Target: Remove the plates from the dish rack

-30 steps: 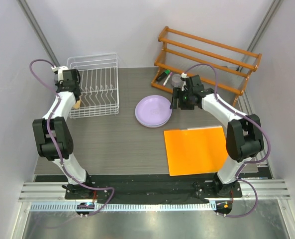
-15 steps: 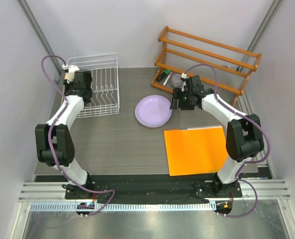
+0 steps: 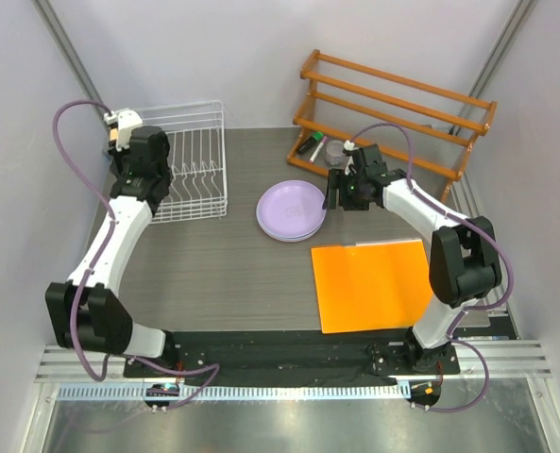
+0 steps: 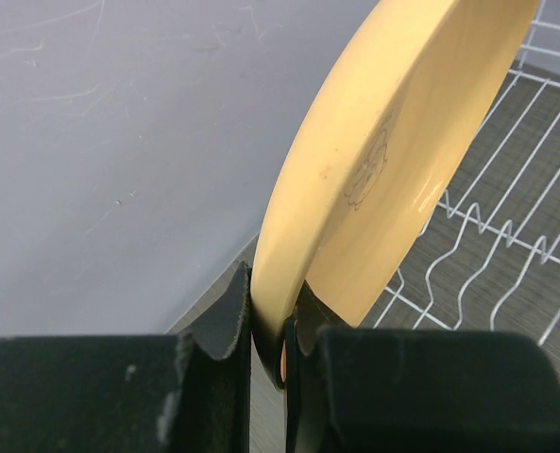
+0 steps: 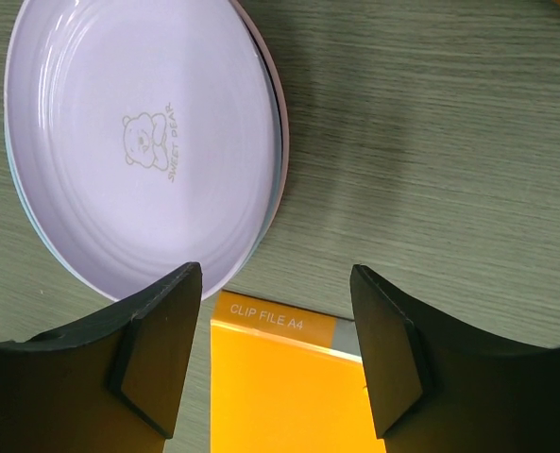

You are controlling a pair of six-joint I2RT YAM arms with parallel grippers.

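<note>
Gripping the yellow plate (image 4: 393, 160), apparently the last, the left gripper (image 4: 268, 359) hovers with the dish rack (image 4: 506, 236) just below. Three plates (image 5: 138, 142) sit stacked under the right gripper (image 5: 275, 349), jaws apart.

L arm (image 3: 119, 226) reaches far-left, L tool (image 4: 270, 332) pinching yellow plate (image 4: 393, 142); R tool (image 5: 275, 311) spread, facing down.

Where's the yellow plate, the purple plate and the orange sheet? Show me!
yellow plate (image 4: 383, 170): left wrist view, on its broad face, beside the faint print.
purple plate (image 5: 143, 142): right wrist view, on the bear drawing in its middle.
orange sheet (image 3: 374, 283): top view, on the middle of its flat surface.
</note>
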